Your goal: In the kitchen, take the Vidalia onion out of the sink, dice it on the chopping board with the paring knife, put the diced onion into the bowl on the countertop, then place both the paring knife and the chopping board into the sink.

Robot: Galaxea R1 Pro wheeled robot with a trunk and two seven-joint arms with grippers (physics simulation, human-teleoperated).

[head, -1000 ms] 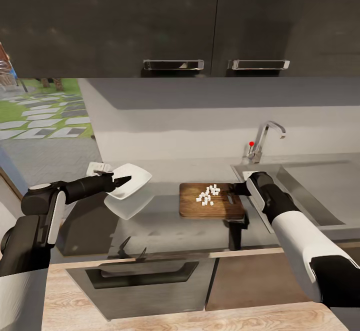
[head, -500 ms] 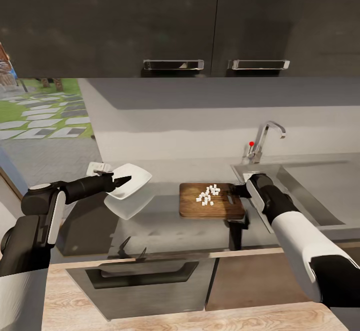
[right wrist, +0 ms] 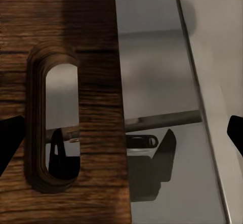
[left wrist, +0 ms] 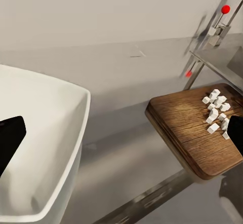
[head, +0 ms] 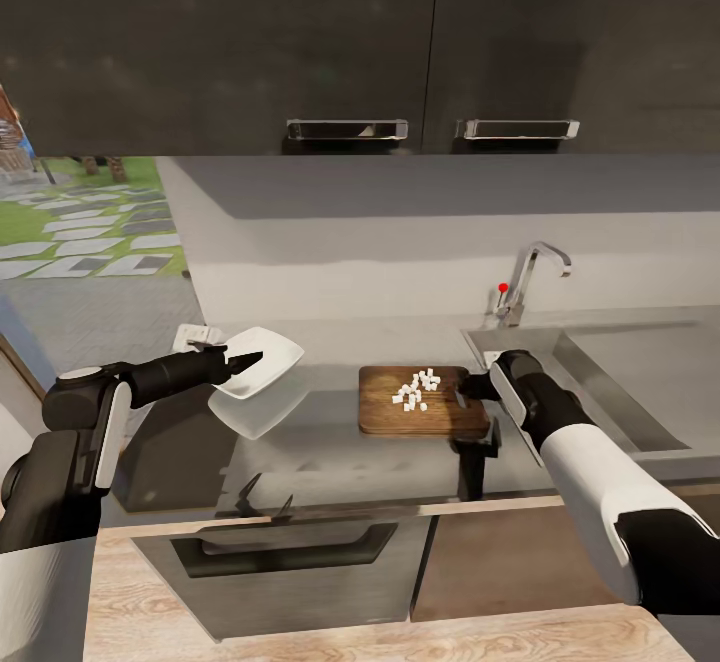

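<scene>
Grey countertop (head: 330,442) under chopping board (head: 385,414)

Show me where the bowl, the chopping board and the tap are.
bowl (head: 262,361), head view, its inner white surface.
chopping board (head: 385,412), head view, bare wood near its front edge.
tap (head: 530,272), head view, its curved chrome neck.

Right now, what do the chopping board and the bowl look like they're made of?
The chopping board looks like brown wood with a matte finish; dark grain lines run along it. The bowl seems to be glazed ceramic or glossy plastic: smooth, plain white, with soft sheen on its rim.
</scene>
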